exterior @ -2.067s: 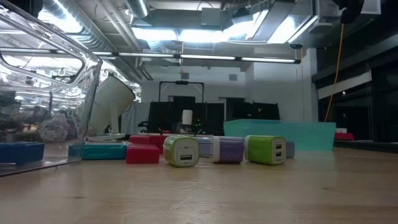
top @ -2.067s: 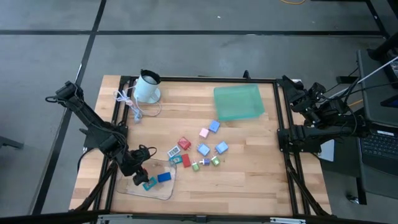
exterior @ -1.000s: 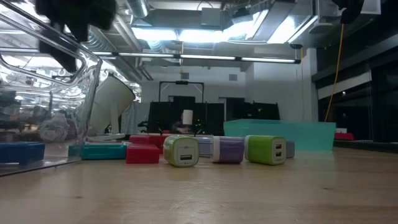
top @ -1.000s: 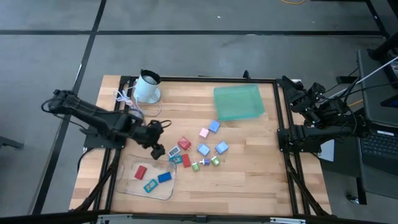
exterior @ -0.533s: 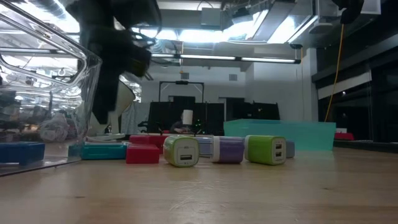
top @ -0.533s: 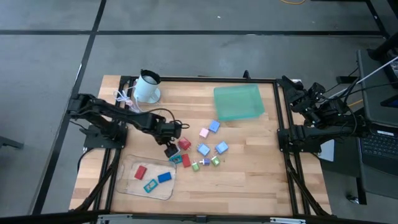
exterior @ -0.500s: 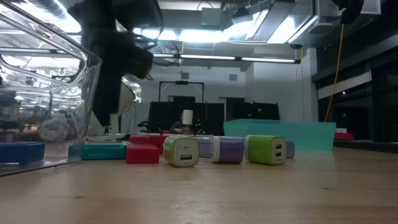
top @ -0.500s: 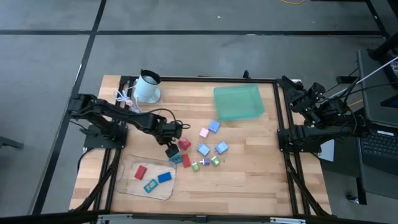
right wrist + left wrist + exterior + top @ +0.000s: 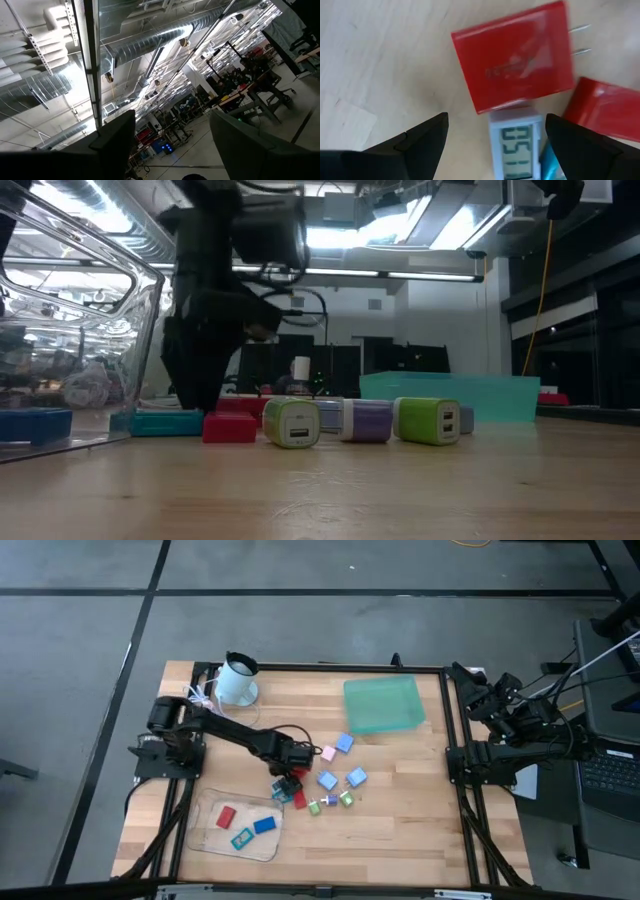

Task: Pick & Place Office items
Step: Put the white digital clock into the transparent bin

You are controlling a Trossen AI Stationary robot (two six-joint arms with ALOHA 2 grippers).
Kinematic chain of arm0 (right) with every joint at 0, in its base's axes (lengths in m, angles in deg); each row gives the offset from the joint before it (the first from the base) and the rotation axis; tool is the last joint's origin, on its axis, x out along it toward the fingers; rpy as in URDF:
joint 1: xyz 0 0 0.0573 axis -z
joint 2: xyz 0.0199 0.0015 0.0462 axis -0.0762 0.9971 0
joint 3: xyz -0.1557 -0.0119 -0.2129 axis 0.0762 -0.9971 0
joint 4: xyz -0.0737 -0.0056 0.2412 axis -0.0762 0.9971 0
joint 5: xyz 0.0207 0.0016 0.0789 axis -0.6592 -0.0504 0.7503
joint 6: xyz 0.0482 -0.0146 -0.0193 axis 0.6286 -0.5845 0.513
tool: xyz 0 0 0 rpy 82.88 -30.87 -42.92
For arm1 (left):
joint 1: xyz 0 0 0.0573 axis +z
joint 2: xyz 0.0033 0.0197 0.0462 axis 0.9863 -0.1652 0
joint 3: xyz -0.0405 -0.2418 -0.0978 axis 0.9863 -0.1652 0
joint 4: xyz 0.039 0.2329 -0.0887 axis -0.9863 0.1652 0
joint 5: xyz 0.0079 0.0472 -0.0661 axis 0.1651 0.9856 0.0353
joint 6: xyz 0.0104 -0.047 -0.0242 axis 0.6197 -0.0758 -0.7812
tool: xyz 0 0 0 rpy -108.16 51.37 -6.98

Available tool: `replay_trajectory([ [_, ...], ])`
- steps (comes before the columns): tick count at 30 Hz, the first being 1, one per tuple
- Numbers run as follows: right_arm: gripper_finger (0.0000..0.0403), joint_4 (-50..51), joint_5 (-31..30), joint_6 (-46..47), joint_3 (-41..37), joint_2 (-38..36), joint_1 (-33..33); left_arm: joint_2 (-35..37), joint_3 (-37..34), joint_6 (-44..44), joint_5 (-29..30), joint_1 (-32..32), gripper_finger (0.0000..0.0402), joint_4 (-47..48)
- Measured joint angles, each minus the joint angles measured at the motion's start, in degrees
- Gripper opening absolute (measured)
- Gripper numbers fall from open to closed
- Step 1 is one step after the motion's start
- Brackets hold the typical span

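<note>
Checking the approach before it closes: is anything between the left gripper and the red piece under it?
Yes, a small digital clock. The left gripper, open, hangs over the red piece with the clock between its fingers.

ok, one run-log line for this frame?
left gripper: open, empty, over red charger and small clock | right gripper: open, parked off table's right edge | clear tray: three pieces inside

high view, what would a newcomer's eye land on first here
The left arm stretches across the table, its left gripper open above a red plug adapter and a small digital clock in the scatter of office items. Beyond them lies the teal tray. The right gripper waits open at the table's right edge.
</note>
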Motion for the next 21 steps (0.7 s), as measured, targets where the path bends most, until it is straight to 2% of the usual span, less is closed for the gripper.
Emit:
replay_trajectory([
  [6,0.0261,0.42,0.05,-0.02,0.00,0.00,0.00,-4.76,2.75,1.05,0.44,-0.53,0.0318,3.92],
  [11,0.0261,1.44,0.22,-0.04,0.00,0.00,0.00,-5.65,2.78,0.89,0.62,-0.92,0.0281,4.18],
  [15,0.0261,1.89,0.22,-0.07,0.00,0.00,0.00,-5.69,2.69,0.00,0.09,-0.87,0.0222,4.28],
  [21,0.0261,1.91,0.22,-0.19,0.00,0.00,0.00,-5.30,2.40,-0.20,-3.00,0.00,0.0106,4.66],
])
